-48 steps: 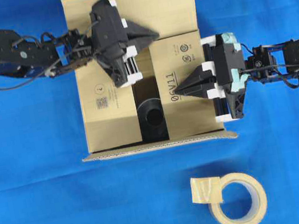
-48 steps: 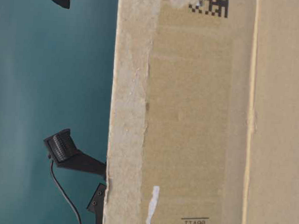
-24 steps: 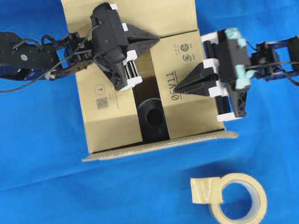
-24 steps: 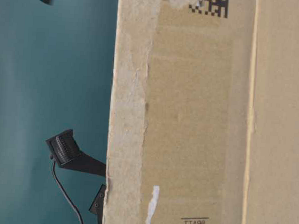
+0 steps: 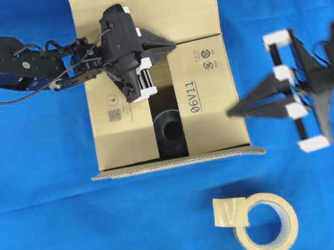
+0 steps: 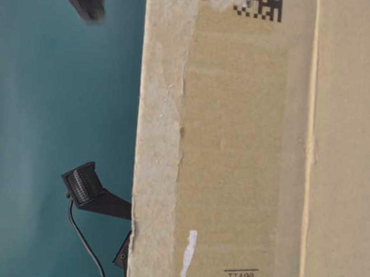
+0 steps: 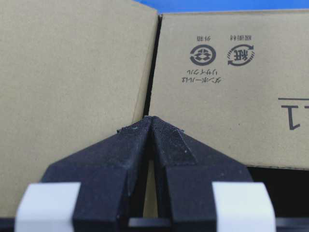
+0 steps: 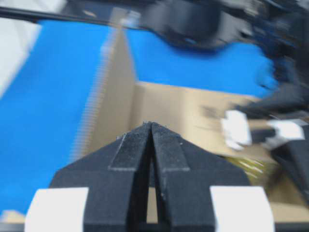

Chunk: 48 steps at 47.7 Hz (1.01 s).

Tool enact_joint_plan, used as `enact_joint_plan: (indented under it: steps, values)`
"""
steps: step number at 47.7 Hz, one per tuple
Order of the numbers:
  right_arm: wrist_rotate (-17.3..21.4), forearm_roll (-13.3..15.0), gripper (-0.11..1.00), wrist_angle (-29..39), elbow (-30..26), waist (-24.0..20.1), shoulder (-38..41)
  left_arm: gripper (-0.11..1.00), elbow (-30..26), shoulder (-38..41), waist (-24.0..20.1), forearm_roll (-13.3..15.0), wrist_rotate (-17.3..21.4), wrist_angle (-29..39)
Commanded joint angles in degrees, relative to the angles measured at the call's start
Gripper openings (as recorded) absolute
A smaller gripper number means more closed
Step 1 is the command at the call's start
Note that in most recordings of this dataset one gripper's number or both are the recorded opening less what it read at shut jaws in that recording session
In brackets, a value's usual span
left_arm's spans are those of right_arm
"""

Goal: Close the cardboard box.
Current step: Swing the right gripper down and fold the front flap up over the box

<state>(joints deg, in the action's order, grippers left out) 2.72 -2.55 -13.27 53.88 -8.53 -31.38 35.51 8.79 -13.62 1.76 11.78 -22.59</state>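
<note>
Overhead view: cardboard box (image 5: pixel 158 75) sits mid-bench on the blue bench (image 5: pixel 57 235), a dark gap open between its side flaps.
Left end effector (image 5: pixel 169 45): fingers pinched together, nothing held, tip over the seam where the far flap meets the right flap (image 5: pixel 206 92).
Right end effector (image 5: pixel 233 113): fingers together, empty, blurred, tip at the box's right edge.
Risk: with no tip on it, the right flap may spring up; a left tip sliding off the seam could drop into the gap.
Contents: a dark round object (image 5: pixel 170 131) shows through the gap; more I cannot tell.
Nearby: tape roll (image 5: pixel 262 221) lies well apart.
</note>
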Motion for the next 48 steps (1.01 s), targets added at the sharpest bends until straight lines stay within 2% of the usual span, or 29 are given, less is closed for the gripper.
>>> enact_joint_plan:
  steps: [1, 10, 19, 28, 36, 48]
  values:
    - [-0.26, 0.35, 0.01, -0.62, 0.0, -4.31, -2.11, 0.0, 0.0, -1.14, 0.09, 0.09, -0.09, -0.18]
    - [-0.35, 1.76, 0.01, -0.26, 1.23, -11.95, -1.93, 0.0, 0.44, -1.23, 0.09, 0.0, -0.44, -0.09]
    - [-0.35, 1.76, 0.01, -0.62, 3.25, -15.12, 1.58, 0.0, 0.44, -1.32, 0.09, 0.0, -0.53, -0.18]
    - [-0.26, 1.67, 0.01, -2.81, 4.22, -15.03, 5.63, 0.0, 0.53, -1.32, 0.09, 0.0, -0.97, -0.18]
    - [-0.26, 1.67, 0.01, -2.9, 3.96, -14.33, 6.06, 0.0, 0.35, -1.32, 0.18, 0.09, -0.97, -0.18]
    - [-0.44, 1.67, 0.01, -3.08, 3.96, -8.35, 3.78, 0.0, 0.44, -1.32, 0.44, 0.0, -1.23, -0.18]
